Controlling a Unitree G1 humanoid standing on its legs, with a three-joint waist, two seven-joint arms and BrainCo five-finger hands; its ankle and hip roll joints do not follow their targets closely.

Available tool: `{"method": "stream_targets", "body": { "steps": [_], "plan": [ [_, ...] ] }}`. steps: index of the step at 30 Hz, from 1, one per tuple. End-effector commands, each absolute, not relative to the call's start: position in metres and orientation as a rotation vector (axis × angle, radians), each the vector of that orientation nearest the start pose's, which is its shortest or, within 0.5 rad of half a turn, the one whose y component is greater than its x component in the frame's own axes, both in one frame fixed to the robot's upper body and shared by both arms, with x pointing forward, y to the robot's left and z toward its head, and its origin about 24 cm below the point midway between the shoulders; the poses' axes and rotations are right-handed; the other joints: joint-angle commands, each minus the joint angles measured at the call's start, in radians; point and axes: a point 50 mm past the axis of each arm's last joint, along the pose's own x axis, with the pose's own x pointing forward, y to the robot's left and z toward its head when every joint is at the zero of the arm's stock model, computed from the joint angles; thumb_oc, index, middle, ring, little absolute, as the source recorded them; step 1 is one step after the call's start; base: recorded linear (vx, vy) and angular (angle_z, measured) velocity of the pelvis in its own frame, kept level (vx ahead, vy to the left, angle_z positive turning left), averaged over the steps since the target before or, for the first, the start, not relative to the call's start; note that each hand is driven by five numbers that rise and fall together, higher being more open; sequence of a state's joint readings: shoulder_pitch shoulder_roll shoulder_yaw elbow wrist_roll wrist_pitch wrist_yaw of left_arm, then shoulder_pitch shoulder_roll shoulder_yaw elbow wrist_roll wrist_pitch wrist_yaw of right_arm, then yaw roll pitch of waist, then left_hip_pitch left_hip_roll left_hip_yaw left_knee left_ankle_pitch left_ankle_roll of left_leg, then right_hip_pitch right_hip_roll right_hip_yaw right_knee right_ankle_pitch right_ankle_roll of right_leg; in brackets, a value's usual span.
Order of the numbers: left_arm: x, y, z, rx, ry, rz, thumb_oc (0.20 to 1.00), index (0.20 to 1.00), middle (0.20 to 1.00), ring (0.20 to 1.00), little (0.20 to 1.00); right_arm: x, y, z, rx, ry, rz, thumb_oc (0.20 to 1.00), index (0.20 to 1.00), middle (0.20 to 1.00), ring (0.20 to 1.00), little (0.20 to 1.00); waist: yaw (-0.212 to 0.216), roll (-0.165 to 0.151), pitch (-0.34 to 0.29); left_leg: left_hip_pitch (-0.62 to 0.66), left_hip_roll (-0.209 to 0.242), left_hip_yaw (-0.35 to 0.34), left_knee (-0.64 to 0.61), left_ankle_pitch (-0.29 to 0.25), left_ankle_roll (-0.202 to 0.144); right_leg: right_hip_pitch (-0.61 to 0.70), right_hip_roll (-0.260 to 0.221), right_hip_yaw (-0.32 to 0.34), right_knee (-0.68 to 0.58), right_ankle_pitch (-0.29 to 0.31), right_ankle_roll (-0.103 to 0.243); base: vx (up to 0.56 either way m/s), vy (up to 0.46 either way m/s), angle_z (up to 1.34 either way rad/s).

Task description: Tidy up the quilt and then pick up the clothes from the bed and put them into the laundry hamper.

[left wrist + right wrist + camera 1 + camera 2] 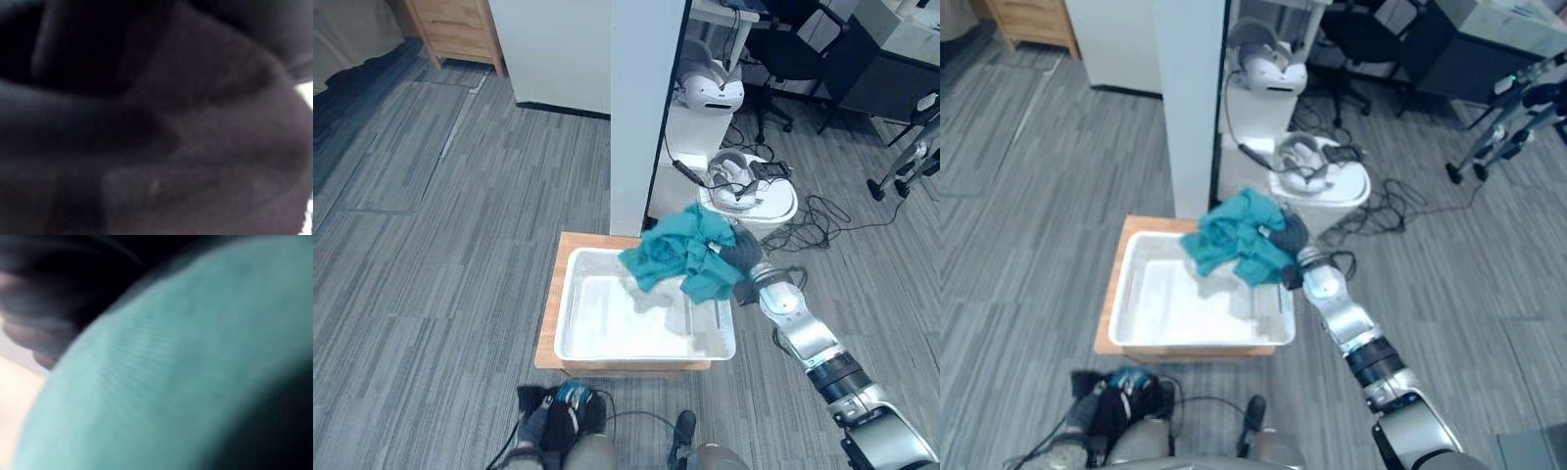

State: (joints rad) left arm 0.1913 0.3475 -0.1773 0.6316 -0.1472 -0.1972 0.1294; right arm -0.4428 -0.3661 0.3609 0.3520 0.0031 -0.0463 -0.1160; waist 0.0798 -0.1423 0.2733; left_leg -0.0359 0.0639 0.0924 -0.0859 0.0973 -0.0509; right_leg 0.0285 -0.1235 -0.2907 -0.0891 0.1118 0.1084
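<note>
A bunch of teal clothes (683, 253) hangs over the far right corner of the white plastic hamper (570, 338), partly above its rim. My right hand (745, 258) is pressed into the right side of the bunch, its dark cover showing against the cloth. Up close, the right wrist view has the teal cloth (161, 382) lying right over the hand. The hamper's inside looks bare under the clothes. My left hand (551, 418) hangs low, near the front edge of the hamper's stand.
The hamper stands on a low wooden platform (548, 323) on grey carpet. A white pillar (646, 108) rises just behind it. White devices (744, 191) and cables lie to the right of the pillar, with office chairs (783, 49) further back.
</note>
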Motion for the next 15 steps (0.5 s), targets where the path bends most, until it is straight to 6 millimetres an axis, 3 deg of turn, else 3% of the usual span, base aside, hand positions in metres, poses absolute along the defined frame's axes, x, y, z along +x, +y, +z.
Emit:
{"method": "stream_targets", "body": {
  "steps": [1, 2, 3, 6, 7, 8, 11, 15],
  "plan": [
    [0.182, 0.247, -0.051, 0.366, 0.34, 0.084, 0.2, 0.2, 0.2, 0.2, 0.2, 0.334, -0.132, 0.097, -0.443, -0.2, 0.214, 0.2, 0.2, 0.2, 0.2, 0.2, 0.04, 0.043, -0.002, 0.003, 0.044, -0.007, 0.017, -0.11, -0.014, 0.031, -0.069, -0.064, 0.015, -0.121, 0.05, -0.01, -0.024, 0.16],
    [0.182, 0.247, -0.051, 0.366, 0.341, 0.085, 0.2, 0.2, 0.2, 0.2, 0.2, 0.334, -0.132, 0.097, -0.443, -0.2, 0.214, 0.2, 0.2, 0.2, 0.2, 0.2, 0.039, 0.043, -0.002, 0.003, 0.044, -0.008, 0.017, -0.11, -0.014, 0.031, -0.069, -0.065, 0.015, -0.121, 0.05, 0.0, -0.033, 0.23],
    [0.194, 0.246, -0.024, 0.357, 0.209, 0.057, 0.2, 0.2, 0.2, 0.2, 0.2, 0.332, -0.133, 0.082, -0.47, -0.149, 0.215, 0.2, 0.2, 0.2, 0.2, 0.2, 0.056, 0.057, 0.0, -0.003, 0.042, -0.019, 0.015, -0.106, -0.017, 0.037, -0.071, -0.08, 0.012, -0.124, 0.051, 0.01, -0.038, 0.22],
    [0.201, 0.244, 0.012, 0.356, 0.056, -0.012, 0.2, 0.2, 0.2, 0.2, 0.2, 0.328, -0.132, 0.056, -0.549, -0.047, 0.237, 0.2, 0.2, 0.2, 0.2, 0.2, 0.075, 0.074, -0.003, -0.004, 0.038, -0.036, 0.014, -0.106, -0.019, 0.051, -0.074, -0.096, 0.011, -0.13, 0.051, 0.02, -0.033, 0.27],
    [0.201, 0.245, 0.023, 0.367, 0.022, -0.034, 0.2, 0.2, 0.2, 0.2, 0.2, 0.328, -0.134, 0.049, -0.614, -0.009, 0.245, 0.457, 0.457, 0.457, 0.457, 0.457, 0.08, 0.078, -0.006, -0.004, 0.038, -0.041, 0.013, -0.105, -0.019, 0.055, -0.074, -0.1, 0.011, -0.131, 0.051, 0.02, -0.023, 0.19],
    [0.2, 0.245, 0.033, 0.39, -0.009, -0.063, 0.2, 0.2, 0.2, 0.2, 0.2, 0.329, -0.134, 0.043, -0.676, 0.018, 0.252, 1.0, 1.0, 1.0, 1.0, 1.0, 0.083, 0.083, -0.008, -0.001, 0.037, -0.045, 0.013, -0.105, -0.021, 0.059, -0.074, -0.104, 0.01, -0.132, 0.051, 0.02, -0.017, 0.17],
    [0.198, 0.24, 0.07, 0.41, -0.141, -0.153, 0.2, 0.2, 0.2, 0.2, 0.2, 0.33, -0.137, 0.031, -0.792, 0.08, 0.257, 1.0, 1.0, 1.0, 1.0, 1.0, 0.083, 0.099, -0.017, 0.003, 0.035, -0.051, 0.012, -0.106, -0.02, 0.067, -0.076, -0.103, 0.007, -0.134, 0.051, 0.01, 0.009, 0.2],
    [0.187, 0.218, 0.113, 0.318, -0.308, -0.309, 0.2, 0.2, 0.2, 0.2, 0.2, 0.329, -0.142, 0.02, -0.93, 0.095, 0.255, 1.0, 1.0, 1.0, 1.0, 1.0, 0.073, 0.109, -0.032, 0.018, 0.032, -0.049, 0.009, -0.114, -0.017, 0.073, -0.076, -0.089, 0.005, -0.133, 0.052, 0.0, 0.005, 0.02]
  ]
}}
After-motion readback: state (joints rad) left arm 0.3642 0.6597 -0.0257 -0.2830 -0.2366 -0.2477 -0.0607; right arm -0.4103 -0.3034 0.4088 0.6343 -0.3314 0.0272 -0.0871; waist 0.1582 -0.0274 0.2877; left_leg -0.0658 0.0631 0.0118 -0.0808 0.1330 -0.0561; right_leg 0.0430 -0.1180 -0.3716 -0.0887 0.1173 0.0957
